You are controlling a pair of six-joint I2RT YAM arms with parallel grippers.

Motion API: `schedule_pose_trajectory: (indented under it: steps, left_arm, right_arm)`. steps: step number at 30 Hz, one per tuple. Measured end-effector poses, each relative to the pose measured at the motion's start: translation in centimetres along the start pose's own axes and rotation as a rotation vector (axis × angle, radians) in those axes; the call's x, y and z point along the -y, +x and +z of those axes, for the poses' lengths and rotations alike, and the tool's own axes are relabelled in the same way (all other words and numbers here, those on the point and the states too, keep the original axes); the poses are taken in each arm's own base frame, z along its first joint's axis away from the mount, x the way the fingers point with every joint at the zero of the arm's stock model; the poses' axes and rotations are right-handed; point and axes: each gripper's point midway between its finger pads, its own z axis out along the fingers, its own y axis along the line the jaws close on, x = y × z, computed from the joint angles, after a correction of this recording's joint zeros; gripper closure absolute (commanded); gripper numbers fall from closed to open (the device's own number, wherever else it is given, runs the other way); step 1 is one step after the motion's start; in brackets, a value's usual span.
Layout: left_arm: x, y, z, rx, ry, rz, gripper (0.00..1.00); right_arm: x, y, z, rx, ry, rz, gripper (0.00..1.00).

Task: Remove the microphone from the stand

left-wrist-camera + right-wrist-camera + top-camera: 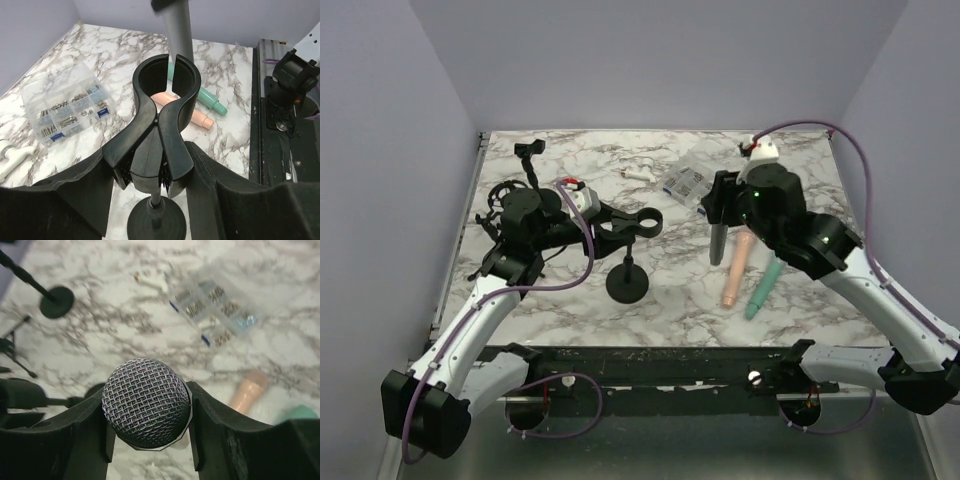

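A: Two pincers busy: my right pincer (pixel 150 432) clamps the microphone (pixel 146 402) near its head, clear of the clip (pixel 165 95).
B: And the left?
A: My left pincer (pixel 152 172) brackets the clip's handles; pressing or not, I cannot tell. I'd lower the microphone gently onto bare counter (pixel 800 170).

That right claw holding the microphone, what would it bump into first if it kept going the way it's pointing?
Probably the marble table: the right gripper points mostly sideways and a little down, so its microphone would land first. Height is unclear.
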Motion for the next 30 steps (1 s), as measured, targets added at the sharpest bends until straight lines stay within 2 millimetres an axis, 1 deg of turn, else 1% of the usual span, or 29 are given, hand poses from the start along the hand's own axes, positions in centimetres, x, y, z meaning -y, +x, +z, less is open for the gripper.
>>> schedule_pose_trajectory:
  steps: [2,4,10,15,18,19,21,26,30]
  left_arm:
    - [0.1,-0.1,0.2,0.001,-0.020,0.000,0.73]
    - [-0.1,-0.1,0.2,0.000,-0.039,-0.008,0.66]
    - [-0.8,-0.1,0.1,-0.002,-0.101,-0.040,0.49]
    - [-1.1,0.0,-0.2,-0.003,-0.137,-0.044,0.38]
    - [-1.2,-0.3,-0.4,0.003,-0.155,-0.028,0.30]
    - [-1.2,-0.4,-0.4,0.006,-0.159,-0.025,0.28]
    - [-1.3,-0.6,-0.5,0.010,-0.165,-0.018,0.23]
    - [-1.3,-0.8,-0.6,0.013,-0.170,-0.016,0.02]
    - [-1.2,-1.0,-0.7,0.018,-0.176,-0.026,0.01]
  right_arm:
    - [1.0,4.4,1.5,-0.121,0.060,-0.011,0.99]
    - [2.0,7.6,2.3,-0.211,0.102,-0.008,0.99]
    - [5.4,12.9,4.5,-0.369,0.177,0.102,0.99]
    - [7.8,19.0,6.6,-0.535,0.218,0.174,0.99]
    - [8.8,22.0,7.2,-0.617,0.220,0.230,0.99]
    - [9.1,22.7,7.4,-0.634,0.220,0.250,0.99]
    - [9.4,23.4,7.8,-0.652,0.214,0.283,0.99]
    - [9.8,23.7,9.1,-0.647,0.200,0.320,0.99]
    - [10.1,24.5,10.2,-0.653,0.205,0.321,0.97]
